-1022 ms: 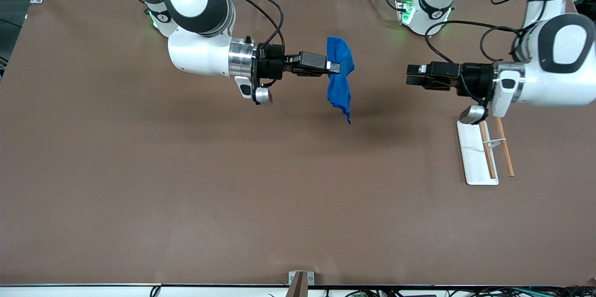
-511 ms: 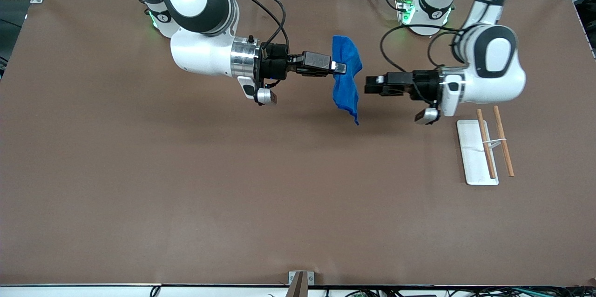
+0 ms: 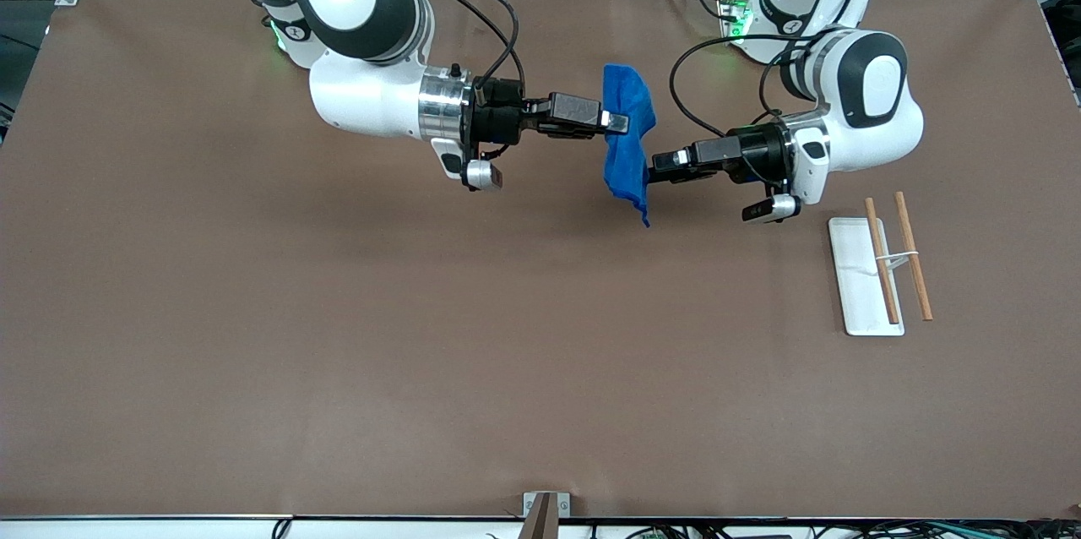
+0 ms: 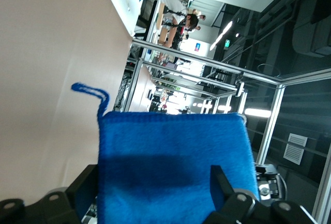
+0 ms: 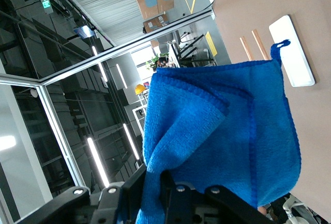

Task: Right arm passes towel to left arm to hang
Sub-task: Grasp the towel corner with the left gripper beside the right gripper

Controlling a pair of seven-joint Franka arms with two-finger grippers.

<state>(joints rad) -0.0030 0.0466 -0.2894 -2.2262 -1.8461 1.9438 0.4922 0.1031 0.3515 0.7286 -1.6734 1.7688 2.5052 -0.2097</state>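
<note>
The bright blue towel [image 3: 627, 159] hangs in the air over the middle of the table, a thread tail at its lowest corner. My right gripper [image 3: 621, 123] is shut on its upper part; in the right wrist view the towel [image 5: 227, 131] bunches between the closed fingers of the right gripper [image 5: 155, 182]. My left gripper [image 3: 650, 170] is level with the towel's lower part. In the left wrist view the towel [image 4: 170, 167] lies between the wide-open fingers of the left gripper [image 4: 152, 182], which stand at its two side edges without pressing it.
A white flat base [image 3: 861, 277] with two thin wooden rods [image 3: 912, 264] lies on the brown table toward the left arm's end. It also shows in the right wrist view [image 5: 292, 50]. Cables run near both arm bases.
My left arm has swung in from the left arm's end of the table, and its open fingers now straddle the towel's lower part. My right arm shifted slightly toward it, then held still.
</note>
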